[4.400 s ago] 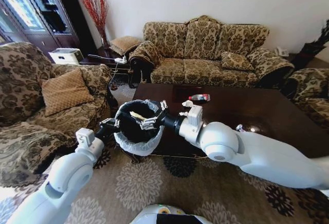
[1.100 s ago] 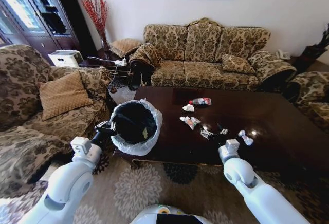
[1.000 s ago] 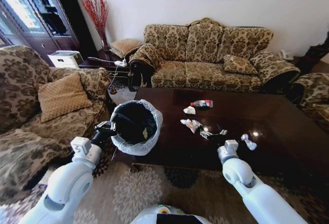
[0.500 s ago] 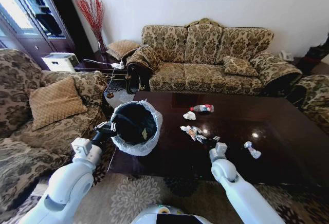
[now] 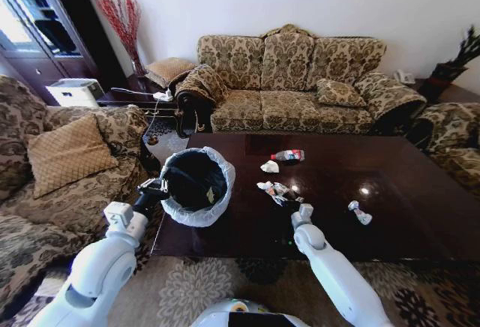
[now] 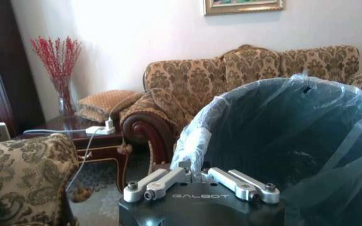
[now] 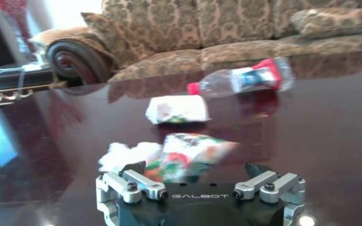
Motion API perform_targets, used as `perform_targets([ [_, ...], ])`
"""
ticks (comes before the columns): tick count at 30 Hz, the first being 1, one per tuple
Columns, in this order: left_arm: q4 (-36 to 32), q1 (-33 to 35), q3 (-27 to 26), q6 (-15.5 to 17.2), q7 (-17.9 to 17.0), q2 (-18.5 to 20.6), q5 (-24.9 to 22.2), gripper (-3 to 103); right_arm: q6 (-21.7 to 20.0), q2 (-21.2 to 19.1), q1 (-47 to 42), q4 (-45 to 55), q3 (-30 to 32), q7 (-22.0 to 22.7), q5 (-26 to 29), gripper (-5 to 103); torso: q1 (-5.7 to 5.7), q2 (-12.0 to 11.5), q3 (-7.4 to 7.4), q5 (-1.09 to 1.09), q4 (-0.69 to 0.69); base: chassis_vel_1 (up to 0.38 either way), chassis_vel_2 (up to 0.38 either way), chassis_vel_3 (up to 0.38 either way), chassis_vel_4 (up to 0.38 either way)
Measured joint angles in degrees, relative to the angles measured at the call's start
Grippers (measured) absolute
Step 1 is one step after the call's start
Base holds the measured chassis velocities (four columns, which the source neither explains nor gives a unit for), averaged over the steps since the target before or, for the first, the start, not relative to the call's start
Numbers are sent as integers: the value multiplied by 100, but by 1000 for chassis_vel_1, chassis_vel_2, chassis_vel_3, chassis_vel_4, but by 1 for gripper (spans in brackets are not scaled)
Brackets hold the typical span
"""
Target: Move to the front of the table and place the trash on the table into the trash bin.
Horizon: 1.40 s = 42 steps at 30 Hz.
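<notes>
The right gripper (image 7: 197,175), jaws spread open, sits low on the glossy dark table (image 5: 390,214) with a crumpled printed wrapper (image 7: 190,153) half hidden between its fingers. Just beyond lie a white paper scrap (image 7: 176,108) and the clear red-labelled bottle (image 7: 241,80) on its side. The left gripper (image 6: 197,176) pinches the rim of the trash bin (image 5: 196,184), whose crinkled translucent liner hides its fingertips; a small scrap (image 5: 211,194) lies inside.

The bench (image 5: 405,192) is glossy dark wood, mirror-smooth. A thin translucent plastic bag lines the trash bin (image 5: 196,186). Crumpled paper scraps (image 7: 176,109) and a clear plastic bottle (image 7: 244,78) lie on it.
</notes>
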Motion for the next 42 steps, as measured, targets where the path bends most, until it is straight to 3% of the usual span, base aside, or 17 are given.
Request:
perform_targets([
  [12, 76, -43, -16, -5, 15, -53, 1, 1, 106, 262, 432, -573, -204, -273, 27, 101, 1, 0, 0, 1, 0, 0, 0, 0, 0],
  [17, 118, -81, -11, -23, 15, -71, 1, 1, 152, 226, 449, -608, -204, -331, 28, 89, 1, 0, 0, 2, 0, 0, 0, 0, 0],
  [18, 132, -89, 0, -30, 19, -76, 2, 1, 157, 197, 449, -606, -199, -335, 31, 77, 1, 0, 0, 2, -1, 0, 0, 0, 0],
  [22, 150, -109, 14, -34, 25, -79, 4, 1, 162, 146, 443, -590, -189, -335, 30, 73, 1, 0, 0, 2, -1, 0, 0, 0, 0],
  [23, 163, -130, 21, -38, 28, -74, 5, 1, 169, 107, 431, -574, -179, -335, 27, 61, 1, 0, 0, 1, -1, 0, 0, 0, 0],
  [25, 181, -154, 33, -46, 35, -59, 5, 1, 170, 66, 410, -537, -159, -333, 25, 51, 1, 0, 0, 1, -1, 0, 0, 0, 0],
  [27, 184, -159, 34, -47, 37, -54, 5, 1, 170, 59, 404, -527, -155, -332, 24, 51, 1, 0, 0, 2, -1, 0, 0, 0, 0],
  [29, 192, -169, 38, -64, 40, -35, 4, 1, 171, 41, 373, -474, -124, -319, 8, 39, 1, 0, 0, 2, -1, 0, 0, 0, 0],
  [34, 192, -165, 38, -93, 43, -18, 2, 1, 172, -34, 304, -198, -54, -193, -17, 26, 1, -1, 0, 3, 0, 0, 0, 0, 0],
  [37, 180, -147, 36, -129, 43, -19, 2, 1, 134, -307, 224, 485, 17, -33, -40, 16, 1, -1, 0, 3, -1, 0, 0, 0, 0],
  [42, 136, -137, 52, -148, 56, -21, 5, 1, -113, -861, 382, 1592, 54, 132, 109, 13, 1, 0, 0, 3, -2, 0, 0, 0, 0],
])
